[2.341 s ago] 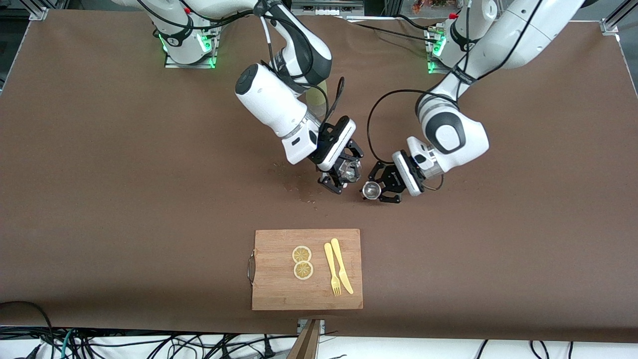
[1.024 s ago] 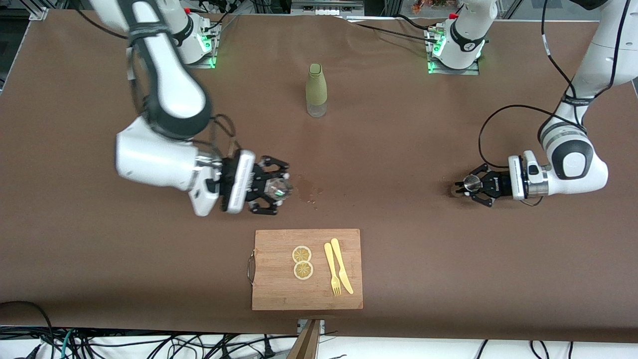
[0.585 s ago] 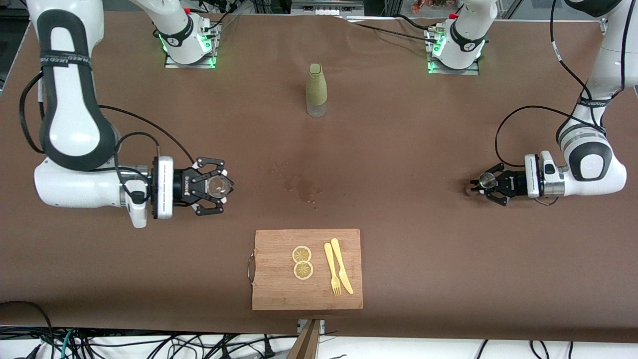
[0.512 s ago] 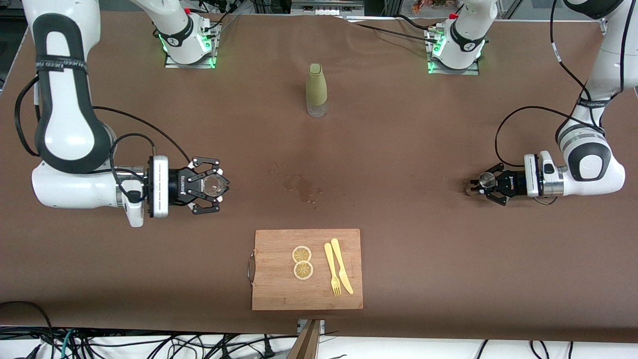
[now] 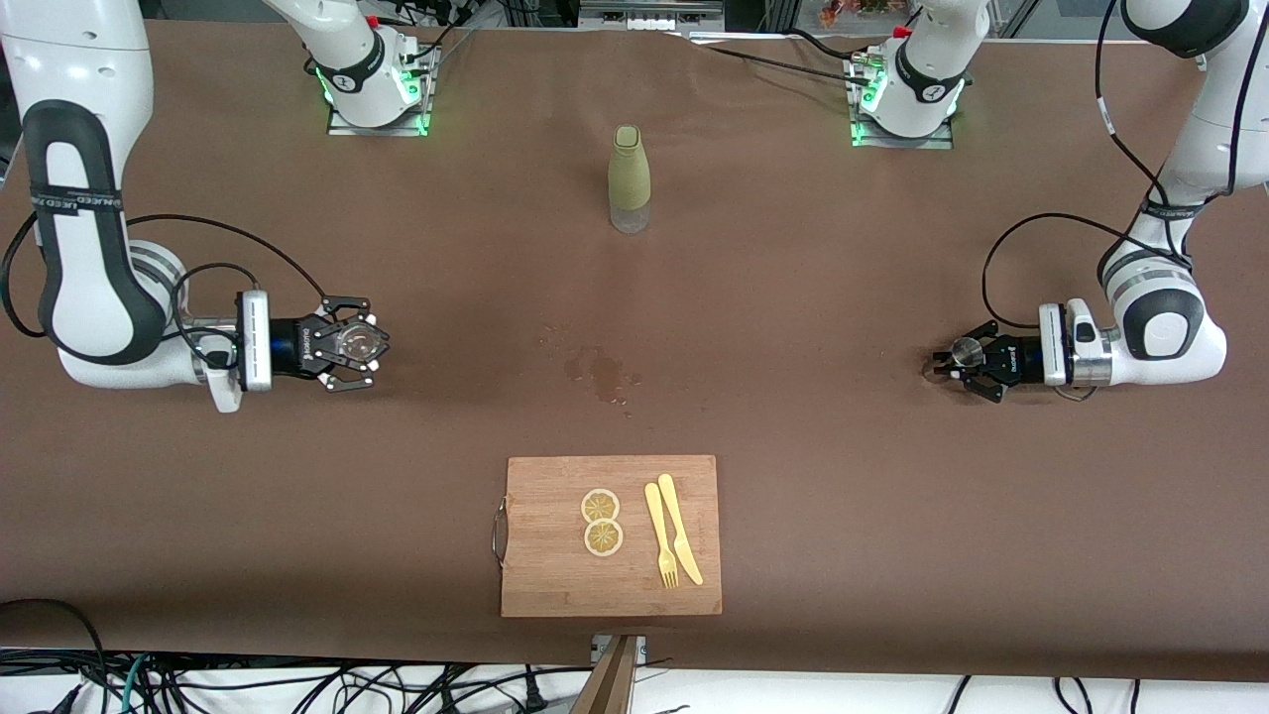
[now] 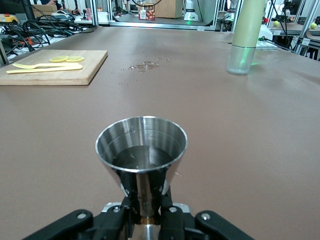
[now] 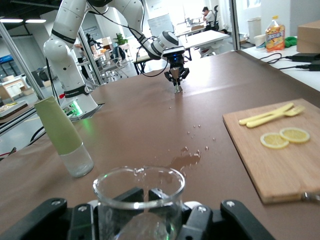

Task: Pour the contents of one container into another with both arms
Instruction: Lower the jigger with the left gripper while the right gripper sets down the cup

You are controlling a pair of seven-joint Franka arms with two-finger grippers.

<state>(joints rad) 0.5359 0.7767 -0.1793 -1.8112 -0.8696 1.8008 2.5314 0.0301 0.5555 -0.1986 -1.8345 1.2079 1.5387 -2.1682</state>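
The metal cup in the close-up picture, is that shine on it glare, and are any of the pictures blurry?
Left wrist view: the metal cup shows bright reflections on its rim and wall, with liquid visible inside. Right wrist view: the glass is close and soft-edged, with bright windows in the background. Front view: evenly lit and sharp, with soft shadows under both arms.

Glass beaker (image 7: 138,202) base cut off below
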